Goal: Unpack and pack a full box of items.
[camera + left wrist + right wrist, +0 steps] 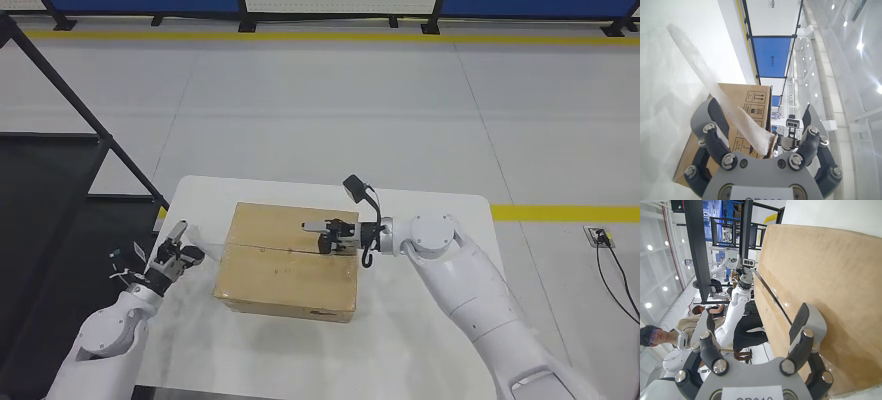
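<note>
Right gripper (pixel 318 233) hovered wide open and empty over the centre seam of the brown cardboard box (pixel 290 265), its flaps shut, mid-table (pixel 270 350). Left gripper (pixel 179 242), open beside the box's end, had a whitish strip (pixel 745 121), possibly tape, against one finger.

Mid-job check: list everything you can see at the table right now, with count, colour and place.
brown cardboard box: one, brown, flaps closed, middle of the table.
translucent white strip: one, whitish, slanting past the left gripper toward the box's end; held or not, cannot tell.
white table: one, white, under the box.
left gripper: one, grey and black, fingers open, at the box's left end.
right gripper: one, grey and black, fingers open, over the box's top.
</note>
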`<action>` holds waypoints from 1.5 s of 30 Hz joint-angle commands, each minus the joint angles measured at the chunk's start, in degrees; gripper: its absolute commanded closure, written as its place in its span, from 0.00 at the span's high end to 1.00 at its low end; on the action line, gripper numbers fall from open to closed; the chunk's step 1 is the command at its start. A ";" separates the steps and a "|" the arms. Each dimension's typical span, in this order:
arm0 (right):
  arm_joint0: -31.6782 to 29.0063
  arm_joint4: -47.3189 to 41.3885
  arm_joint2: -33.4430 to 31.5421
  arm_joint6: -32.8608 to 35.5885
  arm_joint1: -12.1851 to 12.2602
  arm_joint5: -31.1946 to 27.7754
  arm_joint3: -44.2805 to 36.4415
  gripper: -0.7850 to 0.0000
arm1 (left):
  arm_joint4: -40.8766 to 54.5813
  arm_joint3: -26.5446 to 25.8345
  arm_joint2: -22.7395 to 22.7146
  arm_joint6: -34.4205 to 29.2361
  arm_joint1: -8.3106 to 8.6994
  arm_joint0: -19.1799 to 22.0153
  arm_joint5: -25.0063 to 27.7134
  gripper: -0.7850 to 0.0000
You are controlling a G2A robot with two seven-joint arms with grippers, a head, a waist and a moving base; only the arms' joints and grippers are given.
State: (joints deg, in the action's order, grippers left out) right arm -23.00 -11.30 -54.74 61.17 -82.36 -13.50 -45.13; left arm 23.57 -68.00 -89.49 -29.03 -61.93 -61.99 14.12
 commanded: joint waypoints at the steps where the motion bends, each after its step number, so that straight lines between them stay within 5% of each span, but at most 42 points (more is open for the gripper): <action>1: 0.08 -0.10 0.06 0.02 -0.05 -0.11 0.18 1.00 | 0.17 -1.82 -2.40 0.35 0.37 -1.65 0.53 1.00; 10: 0.56 -0.36 0.40 0.11 -0.31 -0.35 1.01 1.00 | -3.38 -10.04 -9.99 0.21 1.74 -9.92 -1.05 1.00; 18: 1.07 -0.27 1.01 -0.29 -0.69 -0.24 1.83 1.00 | -5.44 -15.57 -9.96 -4.90 1.98 -15.12 -0.15 1.00; 30: 0.70 -0.24 0.17 -3.47 -0.70 -3.10 1.12 1.00 | -5.35 -6.72 1.83 -2.21 0.10 -6.06 -2.23 1.00; 37: -3.14 0.37 -3.29 -4.44 0.95 -5.45 -6.74 1.00 | -4.99 -3.92 3.23 -2.59 -0.25 -4.28 -1.34 1.00; 45: -9.23 1.77 -6.30 0.66 3.04 -6.98 -20.31 1.00 | -3.16 -4.01 -0.62 1.00 0.01 -7.21 0.00 1.00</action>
State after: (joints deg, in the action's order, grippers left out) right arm -31.68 -9.33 -60.99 60.53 -79.48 -20.88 -64.06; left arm 20.27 -72.03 -89.57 -28.23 -61.98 -68.77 14.22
